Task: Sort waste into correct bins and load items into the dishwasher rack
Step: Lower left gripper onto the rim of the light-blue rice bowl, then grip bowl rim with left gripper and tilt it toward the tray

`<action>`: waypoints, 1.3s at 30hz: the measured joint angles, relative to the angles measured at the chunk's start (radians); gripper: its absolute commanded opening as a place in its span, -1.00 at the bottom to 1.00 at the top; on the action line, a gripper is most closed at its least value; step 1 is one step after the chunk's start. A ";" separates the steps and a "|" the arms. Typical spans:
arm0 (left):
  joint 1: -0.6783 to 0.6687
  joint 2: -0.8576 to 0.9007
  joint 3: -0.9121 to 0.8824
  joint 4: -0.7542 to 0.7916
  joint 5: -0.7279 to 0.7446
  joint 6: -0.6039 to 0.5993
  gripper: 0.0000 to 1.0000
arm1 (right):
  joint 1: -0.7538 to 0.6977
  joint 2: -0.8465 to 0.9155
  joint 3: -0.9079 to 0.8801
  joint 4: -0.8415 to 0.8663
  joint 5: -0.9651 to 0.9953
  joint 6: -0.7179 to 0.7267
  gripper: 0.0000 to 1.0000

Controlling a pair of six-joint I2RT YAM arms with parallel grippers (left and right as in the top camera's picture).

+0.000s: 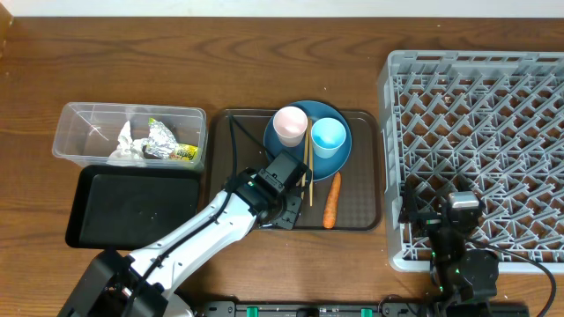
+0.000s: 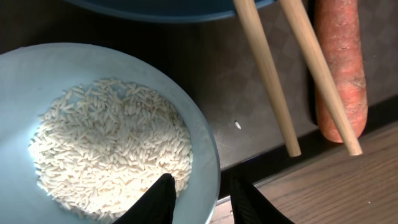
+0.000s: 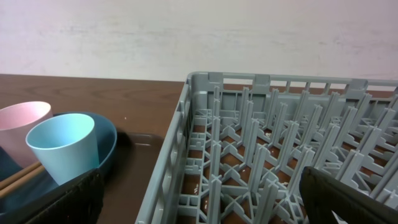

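My left gripper point(image 2: 199, 199) is part open at the rim of the white bowl point(image 2: 208, 155), one finger inside and one outside. The bowl holds white rice point(image 2: 112, 143) and sits on the brown tray; from overhead my arm hides it. Beside it lie the chopsticks point(image 2: 267, 81) and the orange carrot point(image 2: 339, 62). The pink cup point(image 1: 290, 125) and light blue cup point(image 1: 328, 136) stand on the blue plate point(image 1: 344, 157). My right gripper point(image 3: 199, 199) hangs open over the near left corner of the grey dishwasher rack point(image 1: 476, 106).
The clear tub point(image 1: 79, 132) at the left holds tissue point(image 1: 125, 145), foil point(image 1: 161, 141) and a yellow-green wrapper point(image 1: 185, 153). The black tray point(image 1: 132, 207) lies just in front of it. One loose rice grain point(image 2: 238, 125) lies on the brown tray point(image 1: 366, 176).
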 measured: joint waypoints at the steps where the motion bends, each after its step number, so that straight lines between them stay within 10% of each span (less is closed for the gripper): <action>1: 0.000 0.000 -0.003 0.003 0.000 0.000 -0.34 | 0.000 0.000 0.000 0.000 0.000 0.000 0.99; 39: 0.000 0.000 -0.054 0.008 -0.320 -0.002 -0.51 | 0.000 0.000 0.000 0.000 0.000 0.000 0.99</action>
